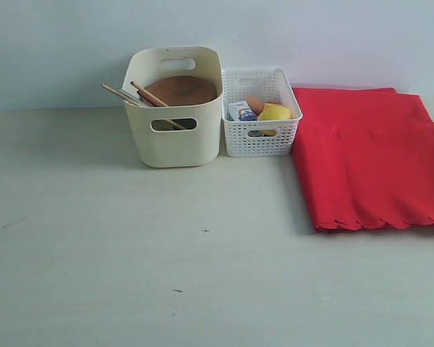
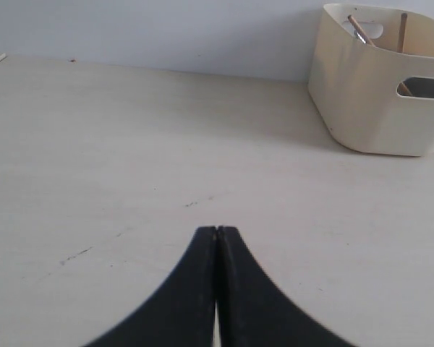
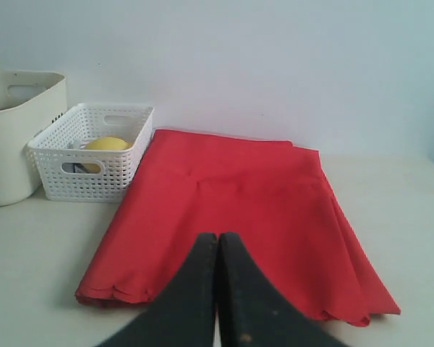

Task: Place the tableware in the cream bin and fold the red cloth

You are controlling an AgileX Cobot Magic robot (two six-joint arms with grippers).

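Edges: in the exterior view the red cloth (image 1: 372, 155) lies flat at 3 o'clock on the table (image 1: 130, 253). Its scalloped edge faces 6 o'clock, and its 3 o'clock side runs out of frame.
Neighbours: the cloth's 9 o'clock edge is just beside the white lattice basket (image 1: 260, 123). The cream bin (image 1: 175, 148) stands at the basket's 9 o'clock, side by side with it; I cannot tell whether they touch.
Open room: bare tabletop runs from 9 o'clock through 6 to about 4 o'clock, which is the whole near half.
Count, containers: one bin, one basket, one cloth.
Count, in the bin: one round brown plate (image 1: 182, 90). Two thin chopsticks (image 1: 119, 94) poke over the 9 o'clock rim. One wooden spoon (image 1: 150, 95) has its handle showing through the bin's cut-out.
Count, in the basket: one lemon (image 1: 275, 112), one carton (image 1: 241, 110), and one orange piece too small to name.
Left gripper: the left gripper (image 2: 216, 231) has its black fingers pressed together with nothing between them, over bare table and well apart from the bin.
Right gripper: the right gripper (image 3: 218, 237) is likewise pressed together and empty, by the cloth's scalloped edge. It does not touch the cloth.
Only in the exterior view: the plate.
Only in the right wrist view: stacked cloth layers at one corner.
Only in the wrist views: both grippers.
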